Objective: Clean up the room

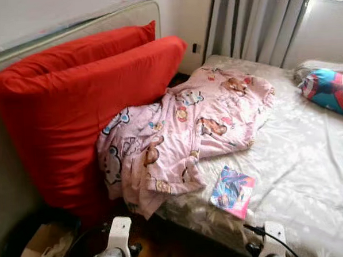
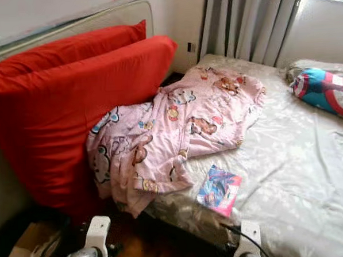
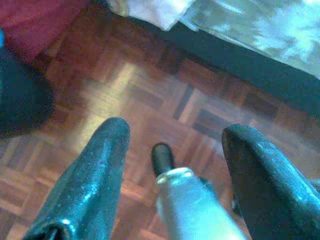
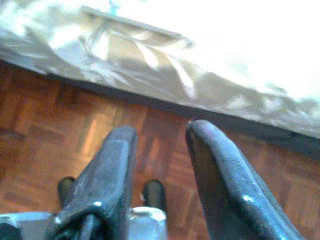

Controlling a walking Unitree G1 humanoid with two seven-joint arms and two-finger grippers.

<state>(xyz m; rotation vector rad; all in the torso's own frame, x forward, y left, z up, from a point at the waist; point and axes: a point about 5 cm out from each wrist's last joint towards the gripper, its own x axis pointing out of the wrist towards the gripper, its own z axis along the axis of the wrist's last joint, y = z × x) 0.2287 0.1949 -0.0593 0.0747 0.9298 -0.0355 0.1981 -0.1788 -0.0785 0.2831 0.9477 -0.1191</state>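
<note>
Looking down from the head views: a bed (image 1: 312,173) with a pale sheet, a crumpled pink blanket (image 1: 183,133) lying over its near corner and draping toward the floor. A small booklet (image 1: 232,191) lies flat on the sheet just beside the blanket's lower edge. Two red cushions (image 1: 84,104) lean against the headboard, touching the blanket. A blue-and-red pillow (image 1: 330,90) sits at the far side. A cardboard box (image 1: 42,247) is on the floor below the cushions. Both arms hang low.

Left wrist view: left gripper (image 3: 172,137) released, fingers spread wide over wood parquet floor (image 3: 125,95), holding nothing.

Right wrist view: right gripper (image 4: 160,132) also parted, empty, above the floor near the bed edge.
</note>
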